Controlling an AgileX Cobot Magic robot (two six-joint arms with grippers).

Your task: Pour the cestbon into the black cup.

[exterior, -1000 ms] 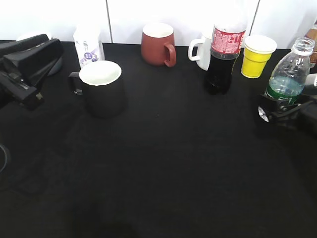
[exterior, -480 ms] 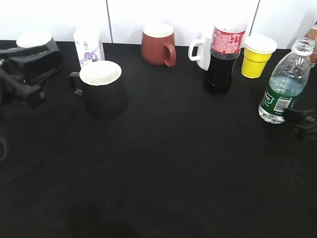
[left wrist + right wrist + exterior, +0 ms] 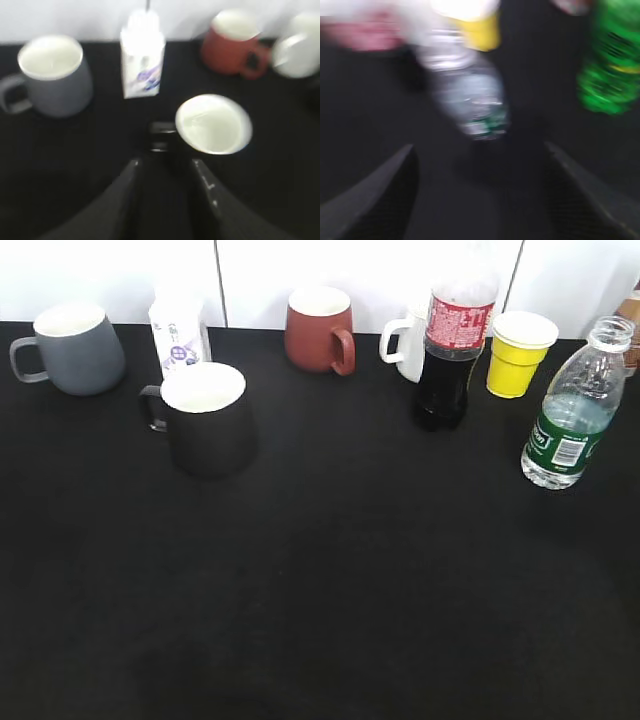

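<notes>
Upright on the black table, at its right edge in the exterior view, we see the clear ribbed plastic water bottle with the dark green label; its long axis runs vertical, its uncapped neck points up, and its white barcode patch faces the camera. It stands free, with nothing touching it. Well apart from it, across the table to the left, sits the squat black mug with the white interior, mouth up, its loop handle turned to the left.

Behind the black mug we find a small white carton with purple print, and further left a grey mug. Along the back stand a dark red mug, a white mug, a dark cola bottle with a red label and a yellow paper cup.

Neither arm shows in the exterior view. From the left wrist we see our left gripper with its fingers apart, empty, high above the table and well away from the black mug. The right wrist view is badly blurred; our right gripper has its fingers spread wide and holds nothing, with the water bottle ahead between them. A green blurred object on the right we cannot identify.
</notes>
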